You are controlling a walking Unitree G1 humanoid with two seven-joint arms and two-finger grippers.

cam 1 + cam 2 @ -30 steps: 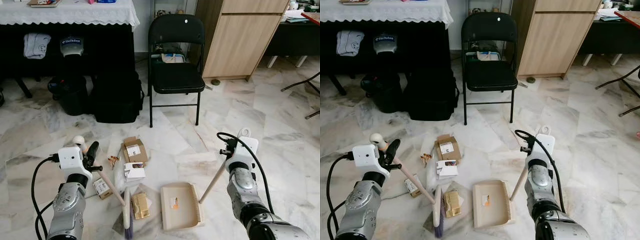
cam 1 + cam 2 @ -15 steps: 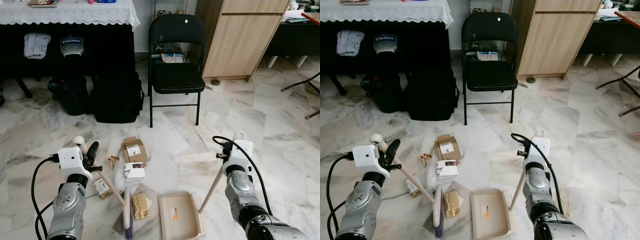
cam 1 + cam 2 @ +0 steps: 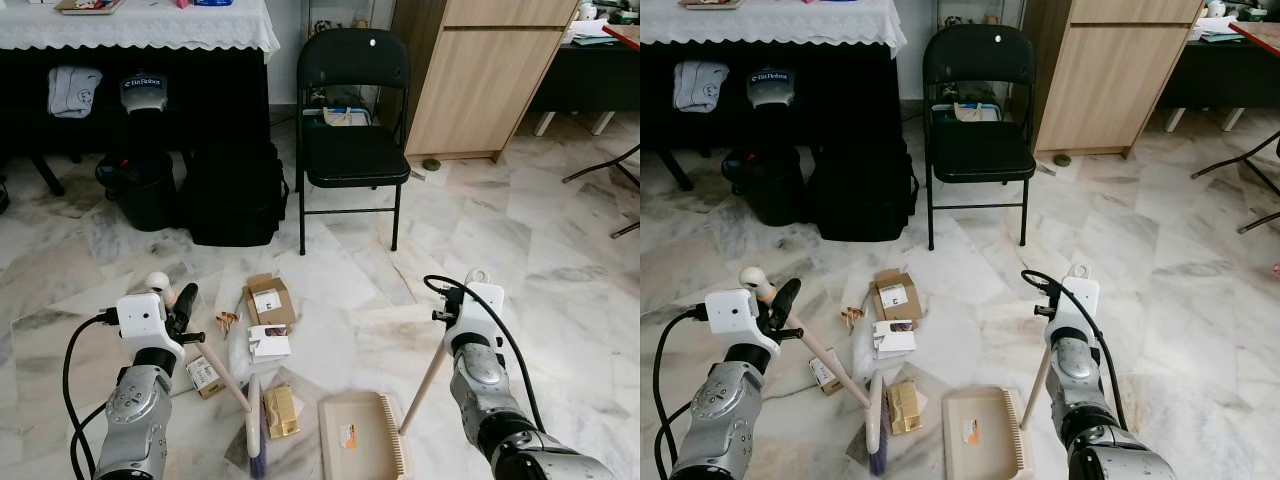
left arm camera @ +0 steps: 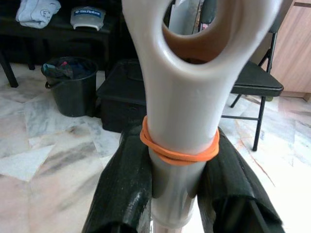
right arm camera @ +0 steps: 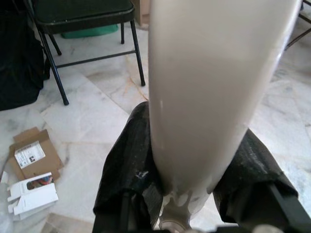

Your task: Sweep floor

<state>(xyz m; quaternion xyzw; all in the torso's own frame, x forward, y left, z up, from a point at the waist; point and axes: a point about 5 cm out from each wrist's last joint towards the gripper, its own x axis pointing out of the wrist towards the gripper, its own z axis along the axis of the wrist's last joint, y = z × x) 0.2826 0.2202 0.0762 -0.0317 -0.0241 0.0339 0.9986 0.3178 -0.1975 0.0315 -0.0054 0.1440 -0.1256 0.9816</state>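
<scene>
My left gripper [image 4: 177, 194] is shut on the cream broom handle [image 3: 222, 375], just below an orange rubber band [image 4: 180, 150]. The handle slants down to the brush head [image 3: 253, 425], which rests on the marble floor beside a gold packet [image 3: 280, 410]. Litter lies around it: a brown cardboard box [image 3: 270, 298], a white carton [image 3: 268, 343] and a small box [image 3: 203, 375]. My right gripper [image 5: 187, 179] is shut on the long handle [image 3: 425, 375] of a beige dustpan [image 3: 360, 435], which sits flat on the floor to the right of the brush head.
A black folding chair [image 3: 352, 140] stands ahead. A black bag [image 3: 232, 195] and a black bucket [image 3: 140, 185] sit under a table with a white cloth [image 3: 140, 25] at the back left. A wooden cabinet [image 3: 480, 80] is at the back right.
My right gripper has drawn back and slightly left, and the dustpan has slid nearer to me. The left arm and the broom have not moved.
</scene>
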